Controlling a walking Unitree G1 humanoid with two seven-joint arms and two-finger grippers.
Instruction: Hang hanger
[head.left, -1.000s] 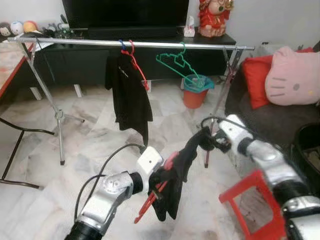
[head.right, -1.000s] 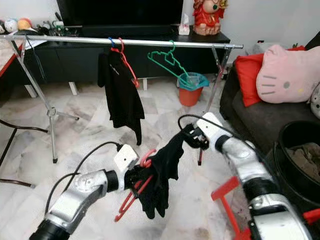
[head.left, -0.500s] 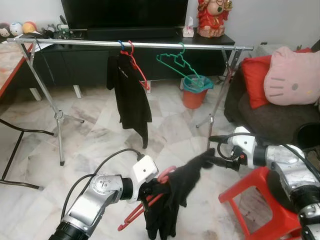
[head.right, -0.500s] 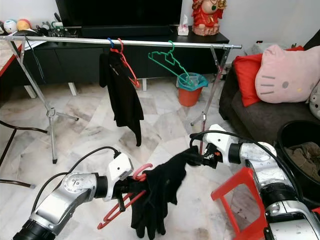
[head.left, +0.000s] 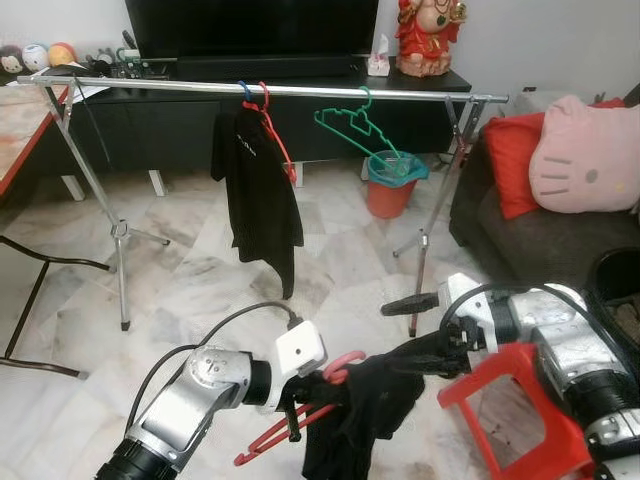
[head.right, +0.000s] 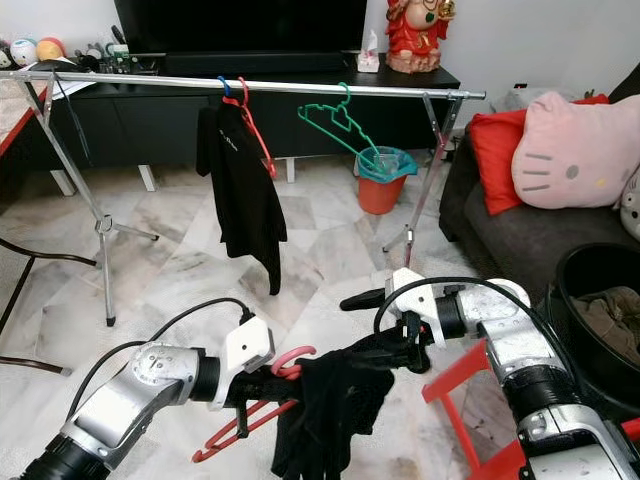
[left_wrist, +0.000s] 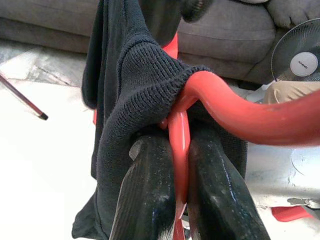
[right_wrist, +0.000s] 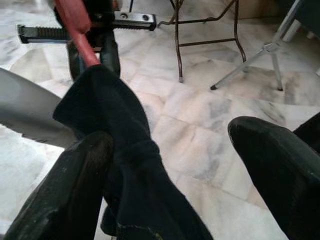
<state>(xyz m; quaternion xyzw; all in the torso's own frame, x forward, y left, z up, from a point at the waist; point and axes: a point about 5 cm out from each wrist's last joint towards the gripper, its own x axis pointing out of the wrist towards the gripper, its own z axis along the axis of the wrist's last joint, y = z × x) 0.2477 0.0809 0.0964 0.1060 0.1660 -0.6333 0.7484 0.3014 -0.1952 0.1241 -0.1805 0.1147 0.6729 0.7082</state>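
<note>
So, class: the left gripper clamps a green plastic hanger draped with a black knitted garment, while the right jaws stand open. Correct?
Not quite. The left gripper clamps a red plastic hanger, as the left wrist view shows. The black knitted garment drapes it, and the right gripper is open.

- Pale marble tile floor (head.left: 190, 290), carrying:
- silver metal clothes rack (head.left: 120, 240)
- orange plastic bin (head.left: 385, 195)
- red plastic stool (head.left: 520, 410)
- black TV cabinet (head.left: 180, 120)
</note>
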